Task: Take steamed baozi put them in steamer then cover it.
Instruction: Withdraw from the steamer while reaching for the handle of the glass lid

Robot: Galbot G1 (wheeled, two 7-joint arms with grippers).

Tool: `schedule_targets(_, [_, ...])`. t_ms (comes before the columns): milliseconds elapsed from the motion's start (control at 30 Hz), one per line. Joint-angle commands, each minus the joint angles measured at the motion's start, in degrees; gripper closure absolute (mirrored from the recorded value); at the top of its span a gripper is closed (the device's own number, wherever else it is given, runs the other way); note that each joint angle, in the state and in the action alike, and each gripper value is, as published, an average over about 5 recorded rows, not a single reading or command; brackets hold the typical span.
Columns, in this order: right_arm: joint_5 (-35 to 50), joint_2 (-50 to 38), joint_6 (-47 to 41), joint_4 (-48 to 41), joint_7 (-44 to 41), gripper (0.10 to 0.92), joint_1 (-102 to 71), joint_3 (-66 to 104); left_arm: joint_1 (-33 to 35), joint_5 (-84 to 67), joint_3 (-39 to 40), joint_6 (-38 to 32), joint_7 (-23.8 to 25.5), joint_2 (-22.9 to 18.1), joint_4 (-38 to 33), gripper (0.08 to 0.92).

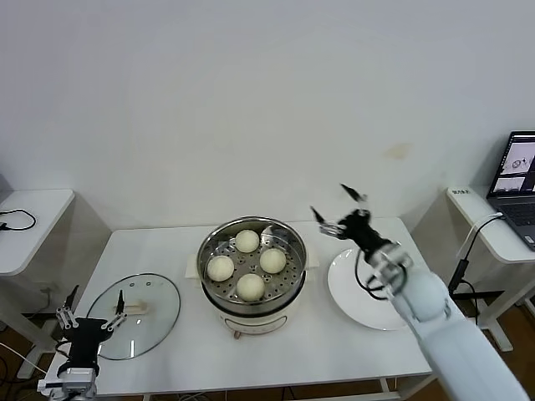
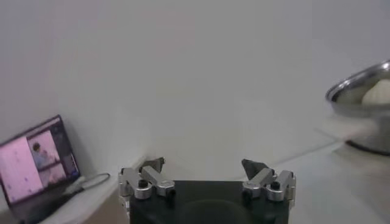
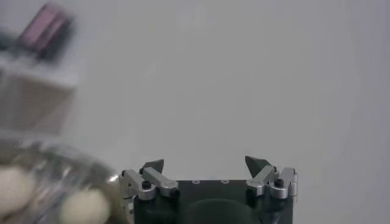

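The shiny steel steamer [image 1: 288, 251] stands mid-table on its cream base, and several white baozi [image 1: 250, 286] lie on its perforated tray. The clear glass cover [image 1: 146, 322] with a cream handle lies flat on the table to the steamer's left. My right gripper [image 1: 338, 207] is open and empty, raised above the table between the steamer and the white plate. My left gripper [image 1: 94, 307] is open and empty at the table's front left corner, over the cover's near edge. The steamer's rim [image 2: 359, 85] and a baozi [image 3: 84, 207] show in the wrist views.
A flat white plate [image 1: 351, 292] lies right of the steamer, partly under my right arm. A small white side table [image 1: 29, 213] with a cable stands at the left. Another side table with a laptop [image 1: 514, 175] stands at the right.
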Motion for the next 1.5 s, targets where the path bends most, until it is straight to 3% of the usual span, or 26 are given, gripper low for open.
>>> schedule_targets(33, [-2.02, 18.56, 11.14, 4.64, -3.42, 0.202, -31.76, 30.83, -1.55, 38.78, -1.60, -4.79, -5.17, 2.97, 8.79, 0.177])
schedule_targets(167, [-1.67, 22.88, 9.75, 6.01, -3.26, 0.203, -34.95, 33.18, -0.83, 47.78, -1.71, -6.52, -6.47, 5.50, 12.23, 0.177])
schedule_targets(500, [-4.12, 25.06, 10.11, 4.44, -3.26, 0.203, -35.87, 34.97, -1.39, 59.94, 0.29, -7.50, -1.26, 8.05, 19.09, 0.177])
schedule_targets(1100, [-4.58, 27.31, 10.70, 5.98, -3.31, 0.203, -38.32, 37.17, -14.17, 59.21, 6.58, -7.42, 0.05, 10.34, 26.74, 0.177])
schedule_targets(1500, [-4.89, 28.04, 10.78, 5.24, -3.76, 0.203, -38.66, 36.91, -18.38, 58.48, 7.86, -7.23, 0.97, 10.85, 30.68, 0.177])
